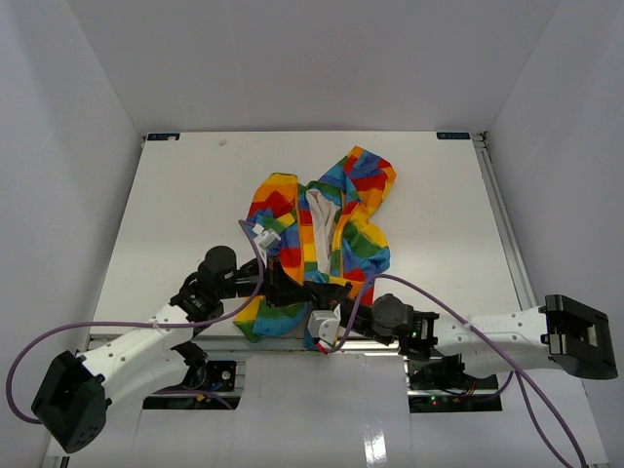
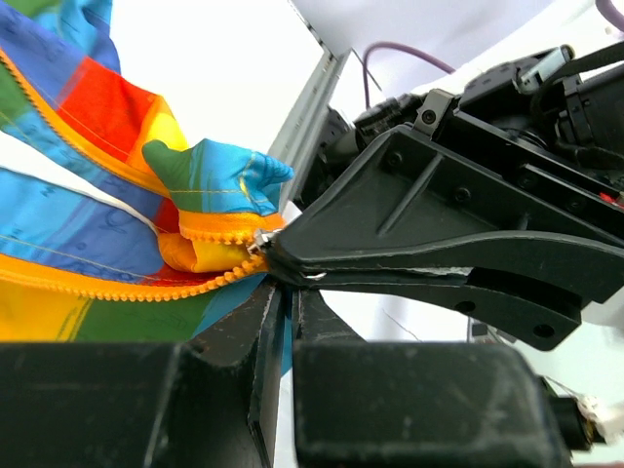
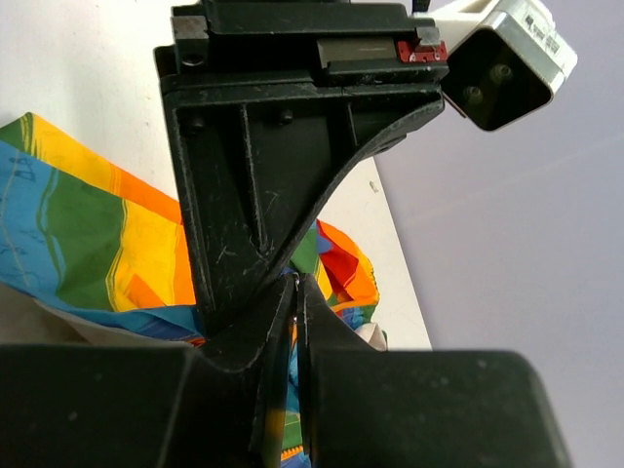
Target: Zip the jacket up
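Tabletop [image 1: 185, 195]: 1 jacket [image 1: 327, 219], 2 hands [image 1: 300, 290] [image 1: 333, 294]

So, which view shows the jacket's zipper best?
The left wrist view: the zipper teeth are close and sharp. The top view shows only a thin yellow line; the right wrist view hardly shows it.

Soft matt cloth jacket [image 1: 366, 195], scuffed black plastic jaws, smooth white table [image 1: 175, 214]
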Robot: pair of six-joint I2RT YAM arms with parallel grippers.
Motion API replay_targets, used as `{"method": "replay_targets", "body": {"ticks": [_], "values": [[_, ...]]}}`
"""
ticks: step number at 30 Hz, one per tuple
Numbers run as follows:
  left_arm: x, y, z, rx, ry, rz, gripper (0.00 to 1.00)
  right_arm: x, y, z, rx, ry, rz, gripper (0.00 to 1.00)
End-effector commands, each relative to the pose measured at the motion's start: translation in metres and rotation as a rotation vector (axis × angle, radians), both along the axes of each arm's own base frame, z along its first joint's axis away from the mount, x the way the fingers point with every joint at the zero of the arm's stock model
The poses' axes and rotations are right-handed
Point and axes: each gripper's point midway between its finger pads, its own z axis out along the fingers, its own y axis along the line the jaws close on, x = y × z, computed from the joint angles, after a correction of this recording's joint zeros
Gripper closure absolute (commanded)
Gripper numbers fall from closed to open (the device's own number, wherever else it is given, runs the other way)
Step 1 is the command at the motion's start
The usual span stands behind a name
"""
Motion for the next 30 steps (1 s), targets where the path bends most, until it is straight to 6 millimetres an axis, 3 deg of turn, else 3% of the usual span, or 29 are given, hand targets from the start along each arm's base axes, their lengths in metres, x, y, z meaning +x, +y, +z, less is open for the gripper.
{"method": "replay_targets", "body": {"ticks": [1,7,13,17,23,30], "values": [[-0.021,-0.001,0.004,-0.026,-0.005,-0.101,1.00,0.022,0.008,0.041,0.135,0.010,-0.036,0.92],[-0.022,-0.001,0.003,-0.027,-0.008,-0.106,1.00,0.046,0.004,0.042,0.177,0.102,-0.071,0.92],[-0.025,0.002,0.006,-0.030,-0.027,-0.106,1.00,0.064,-0.002,0.024,0.126,0.269,-0.094,0.92],[-0.028,0.005,0.010,-0.031,-0.030,-0.100,1.00,0.055,-0.003,0.010,0.077,0.410,-0.024,0.92],[-0.033,0.011,0.017,-0.027,-0.054,-0.095,1.00,0.039,-0.005,0.004,0.035,0.607,0.079,0.92],[-0.041,0.014,0.027,-0.064,-0.100,-0.131,1.00,0.036,-0.003,-0.008,-0.016,0.806,0.160,0.92]]}}
